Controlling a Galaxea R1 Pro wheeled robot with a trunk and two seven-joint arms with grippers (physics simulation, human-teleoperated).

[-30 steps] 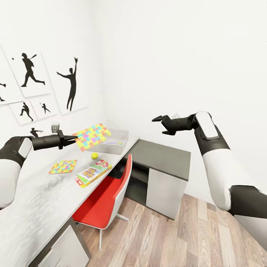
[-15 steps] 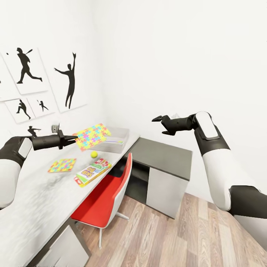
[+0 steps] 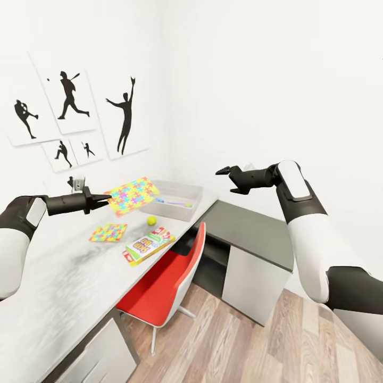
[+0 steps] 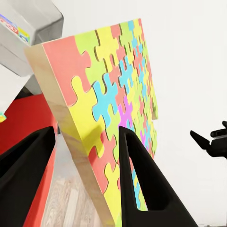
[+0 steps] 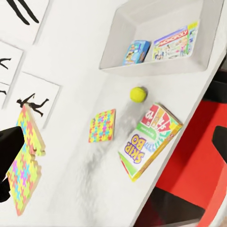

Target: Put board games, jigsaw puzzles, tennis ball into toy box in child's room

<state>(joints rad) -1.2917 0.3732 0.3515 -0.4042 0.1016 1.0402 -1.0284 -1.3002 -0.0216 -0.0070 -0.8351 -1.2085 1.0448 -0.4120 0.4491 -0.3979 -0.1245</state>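
Observation:
My left gripper [image 3: 105,200] is shut on the edge of one jigsaw puzzle [image 3: 131,195], held tilted in the air above the table [image 3: 58,276]; the left wrist view shows the puzzle [image 4: 113,109] clamped between both fingers. The other jigsaw puzzle [image 3: 108,232] lies flat on the table, with the tennis ball [image 3: 152,220] and the Skip-Bo board game [image 3: 149,245] beside it. The toy box [image 3: 178,211] stands at the table's far end. In it lie a blue game [image 5: 136,51] and the Monopoly game [image 5: 172,43]. My right gripper [image 3: 227,181] hangs open in the air, apart from everything.
A red chair [image 3: 170,282] is pushed under the table's front edge. A lower dark grey unit [image 3: 255,234] with a white panel adjoins the table on the right. Sports-silhouette pictures [image 3: 69,106] hang on the wall behind. Wood-plank floor [image 3: 255,351] lies open at the lower right.
The whole view has shifted, so the table, toy box and wall pictures sit further right in frame. Both arms keep their pose and the puzzle stays in the left gripper.

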